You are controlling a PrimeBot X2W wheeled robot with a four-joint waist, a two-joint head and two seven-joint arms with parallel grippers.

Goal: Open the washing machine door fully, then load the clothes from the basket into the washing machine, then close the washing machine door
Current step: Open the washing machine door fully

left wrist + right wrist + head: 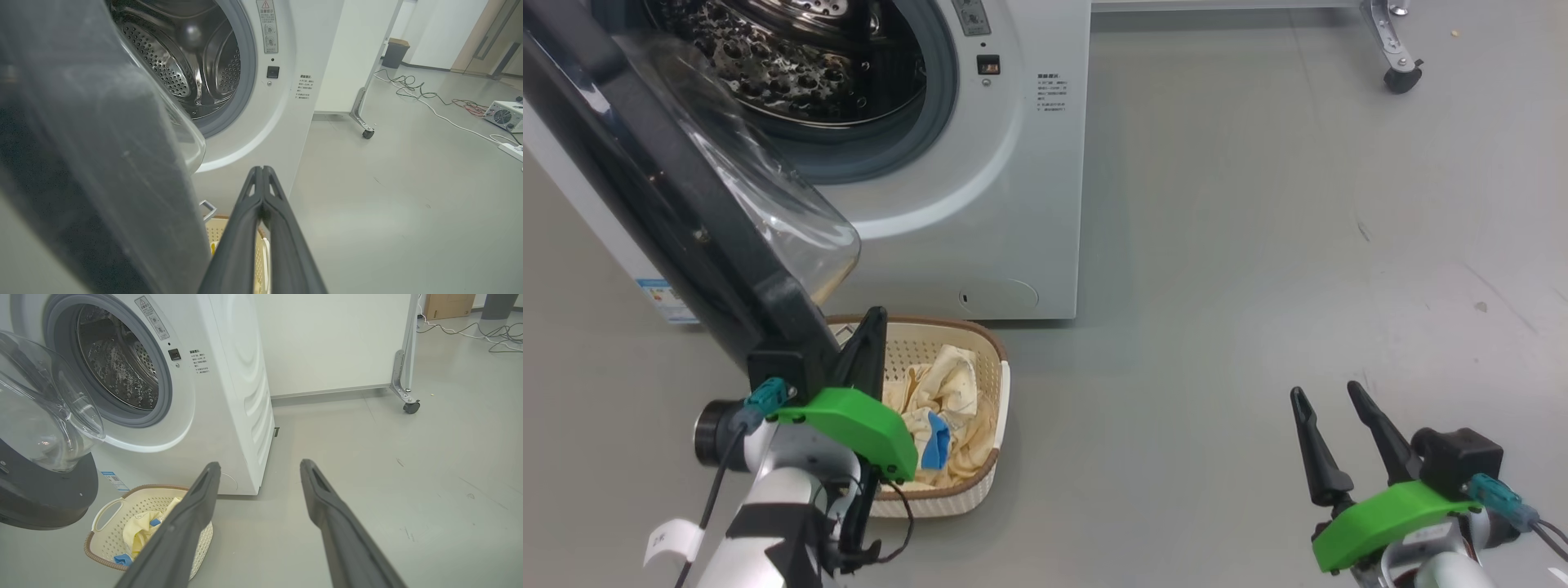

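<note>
Left hand point(876, 318), pinched shut, sits just beside the half-open door point(686, 204); a glancing push could slip onto the basket point(1001, 384); right hand point(1325, 389) spread wide

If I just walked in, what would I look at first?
The washing machine door, black-rimmed with a bulging glass bowl, stands open at the left, baring the shiny steel drum. Below it on the grey floor sits the cream basket holding pale yellow clothes with a blue cuff.
</note>
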